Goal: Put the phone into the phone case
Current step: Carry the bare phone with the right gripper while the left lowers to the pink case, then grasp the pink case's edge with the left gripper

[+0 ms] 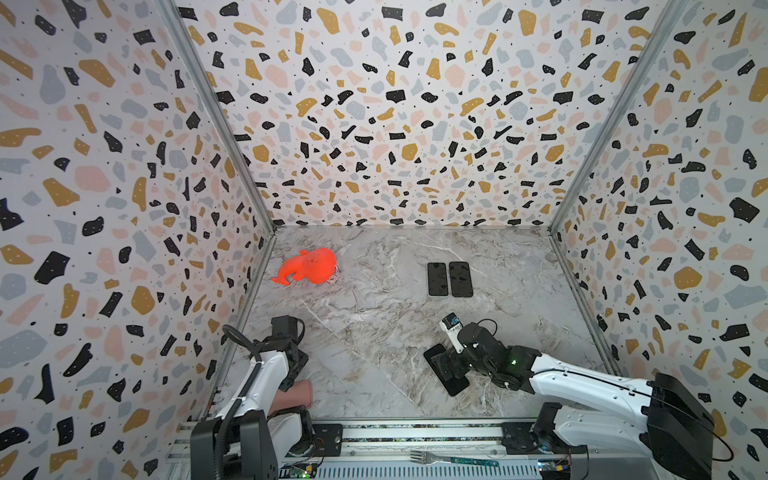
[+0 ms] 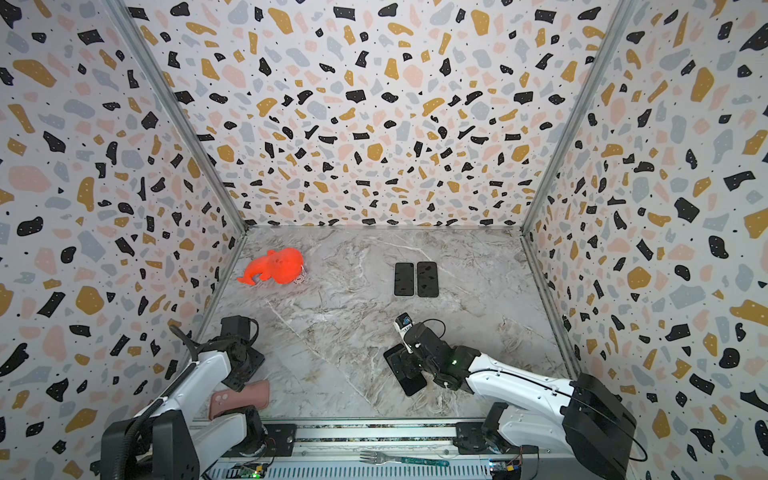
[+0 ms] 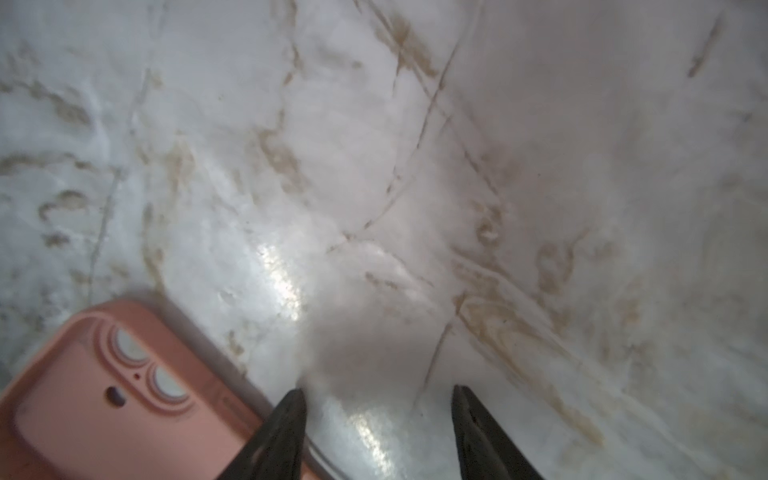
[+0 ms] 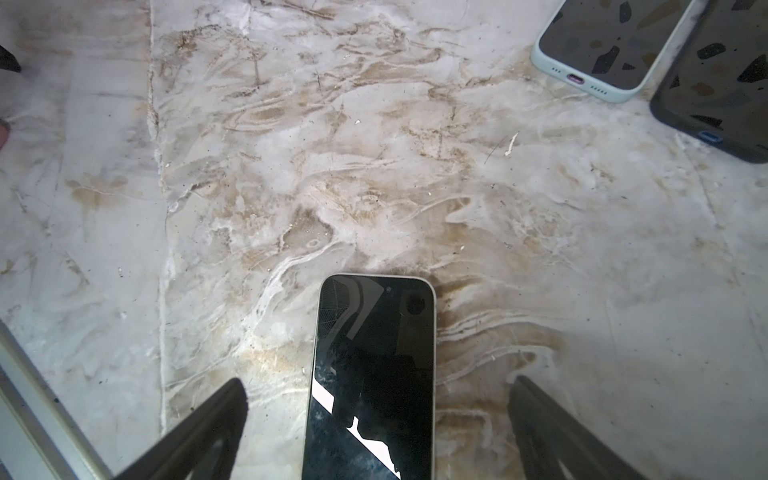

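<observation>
**Operator:** What state is the right hand (image 4: 376,382) showing?

**Technician:** Its fingers are standing wide apart and are gripping nothing. The phone (image 4: 374,332) is lying screen-up on the marble surface (image 4: 291,166), directly between the two fingers, with a gap showing on each side. In both top views the hand is hanging over the phone's middle.

**Operator:** And the left hand (image 3: 377,390)?

**Technician:** Its fingers are standing partly apart, with only bare surface showing between them. The pink phone case (image 3: 104,395) is lying flat just outside one finger, camera cut-outs showing. That finger is overlapping the case's edge in the left wrist view; contact cannot be confirmed.

**Operator:** What is lying beyond the hands?

**Technician:** Ahead of the right hand's fingertips, well apart from them, a pale-blue-cased phone (image 4: 602,45) and a dark-cased phone (image 4: 723,79) are lying side by side, screens up. An orange toy (image 1: 307,266) is sitting far ahead of the left hand. A fork (image 1: 453,459) is resting on the rail (image 1: 415,434) behind both hands.
</observation>
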`<action>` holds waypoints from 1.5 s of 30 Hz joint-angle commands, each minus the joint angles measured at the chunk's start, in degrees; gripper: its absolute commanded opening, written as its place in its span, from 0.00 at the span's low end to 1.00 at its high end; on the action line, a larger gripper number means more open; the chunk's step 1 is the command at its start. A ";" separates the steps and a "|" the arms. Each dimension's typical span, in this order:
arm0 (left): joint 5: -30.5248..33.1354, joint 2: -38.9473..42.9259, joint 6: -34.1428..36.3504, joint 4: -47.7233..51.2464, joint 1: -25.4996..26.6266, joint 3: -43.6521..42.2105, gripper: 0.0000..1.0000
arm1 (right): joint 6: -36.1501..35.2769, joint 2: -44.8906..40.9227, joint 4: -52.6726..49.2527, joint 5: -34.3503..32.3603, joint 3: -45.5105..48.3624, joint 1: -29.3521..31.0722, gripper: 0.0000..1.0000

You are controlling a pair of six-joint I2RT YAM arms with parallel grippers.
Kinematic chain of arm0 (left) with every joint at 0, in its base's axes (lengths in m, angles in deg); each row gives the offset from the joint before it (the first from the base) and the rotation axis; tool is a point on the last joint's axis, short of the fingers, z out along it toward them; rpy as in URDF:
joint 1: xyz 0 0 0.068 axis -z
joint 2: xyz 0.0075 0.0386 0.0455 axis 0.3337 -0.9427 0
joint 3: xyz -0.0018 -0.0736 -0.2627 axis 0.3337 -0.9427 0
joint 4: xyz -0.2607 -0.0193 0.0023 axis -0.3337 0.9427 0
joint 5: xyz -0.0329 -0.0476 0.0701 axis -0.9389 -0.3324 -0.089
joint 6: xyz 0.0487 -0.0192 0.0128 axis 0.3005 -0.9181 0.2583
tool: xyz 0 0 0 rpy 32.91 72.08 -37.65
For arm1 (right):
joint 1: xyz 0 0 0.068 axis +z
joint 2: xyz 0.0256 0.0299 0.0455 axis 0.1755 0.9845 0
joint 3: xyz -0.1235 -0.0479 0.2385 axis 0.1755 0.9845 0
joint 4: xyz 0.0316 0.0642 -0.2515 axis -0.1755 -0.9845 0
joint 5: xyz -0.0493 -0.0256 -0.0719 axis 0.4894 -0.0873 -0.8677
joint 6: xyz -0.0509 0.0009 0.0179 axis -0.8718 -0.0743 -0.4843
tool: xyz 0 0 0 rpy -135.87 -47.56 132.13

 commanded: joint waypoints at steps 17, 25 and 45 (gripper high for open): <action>-2.29 0.66 0.75 0.05 -0.80 -0.24 0.17 | -0.64 -2.06 0.98 0.40 -0.63 -0.25 0.99; -3.96 0.16 1.35 1.00 -0.73 -0.78 0.00 | -1.50 -4.91 6.61 1.20 2.59 -2.87 0.99; -6.56 1.51 -3.22 11.08 0.00 -0.23 0.64 | -2.67 -4.37 16.53 14.00 7.24 -11.00 0.99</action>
